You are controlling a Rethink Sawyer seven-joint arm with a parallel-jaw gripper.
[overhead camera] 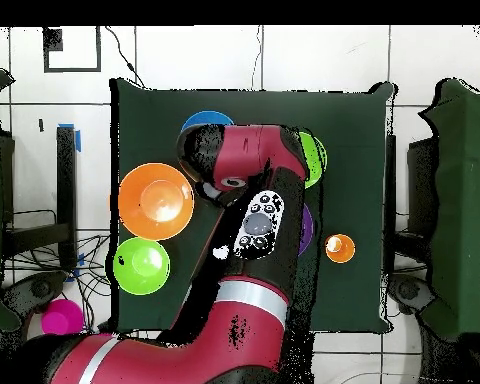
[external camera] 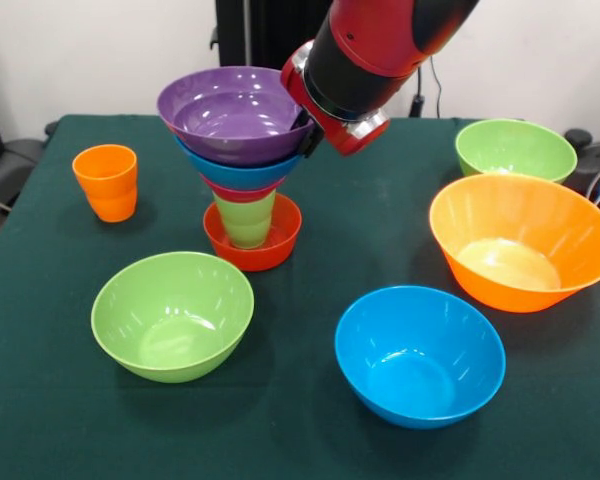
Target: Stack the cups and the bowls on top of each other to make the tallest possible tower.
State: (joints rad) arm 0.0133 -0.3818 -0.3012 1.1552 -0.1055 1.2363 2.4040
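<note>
The tower stands left of centre in the front view: a small red-orange bowl (external camera: 252, 248) at the base, the light green cup (external camera: 246, 220) in it, then a pink bowl (external camera: 238, 192), a blue bowl (external camera: 238, 173) and a purple bowl (external camera: 235, 115) on top. My gripper (external camera: 308, 138) is at the purple bowl's right rim, mostly hidden by the bowl and wrist. The orange cup (external camera: 107, 182) stands alone at the left. In the overhead view the arm (overhead camera: 246, 170) covers the tower; only a purple sliver (overhead camera: 306, 230) shows, with the orange cup (overhead camera: 339, 247) beside it.
Loose bowls on the green table (external camera: 310, 440): a lime green one (external camera: 172, 315) front left, a blue one (external camera: 420, 355) front right, the very large orange one (external camera: 523, 240) at right, another lime green one (external camera: 515, 150) behind it. A pink thing (overhead camera: 62, 317) lies off the table.
</note>
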